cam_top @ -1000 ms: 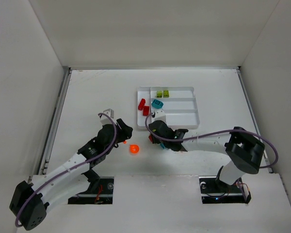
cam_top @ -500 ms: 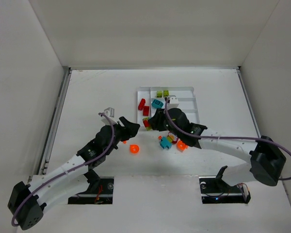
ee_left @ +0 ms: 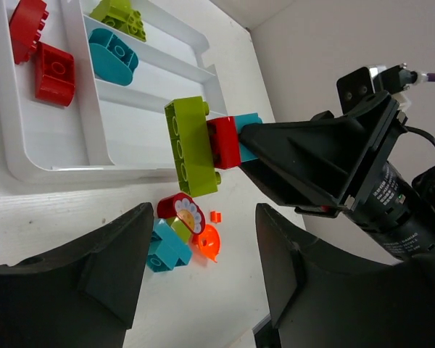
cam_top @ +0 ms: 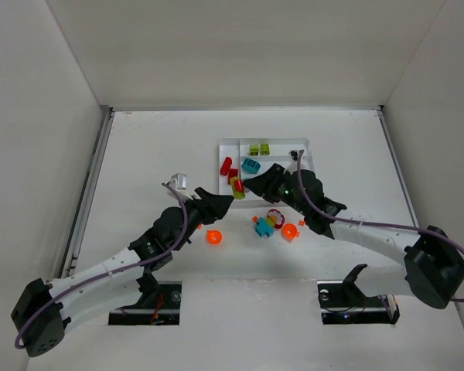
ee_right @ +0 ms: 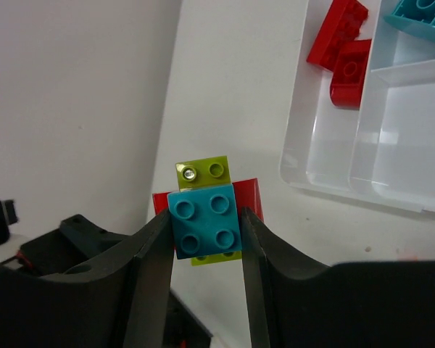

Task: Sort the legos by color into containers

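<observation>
My right gripper (ee_right: 206, 243) is shut on a teal lego (ee_right: 206, 221) stacked with a red one (ee_right: 250, 196) and a yellow-green one (ee_right: 203, 172). In the top view this stack (cam_top: 237, 188) hangs at the white tray's (cam_top: 308, 199) near left corner, with the right gripper (cam_top: 247, 185) to the right of it. My left gripper (cam_top: 216, 202) stands open just left of the stack, its jaws empty (ee_left: 203, 290). The tray holds two red legos (cam_top: 226, 165) in the side slot, green ones (cam_top: 259, 149) and a teal one (cam_top: 252, 165).
Loose legos lie in front of the tray: an orange one (cam_top: 213, 237), a teal one (cam_top: 263, 227), a red flower-faced piece (cam_top: 277, 217), an orange rounded one (cam_top: 291, 231) and a tiny orange bit (cam_top: 301, 222). White walls close in the table on three sides.
The right gripper rose from the loose pile with the stack and swung toward the tray's corner. The left gripper moved right toward the stack and opened wider.
</observation>
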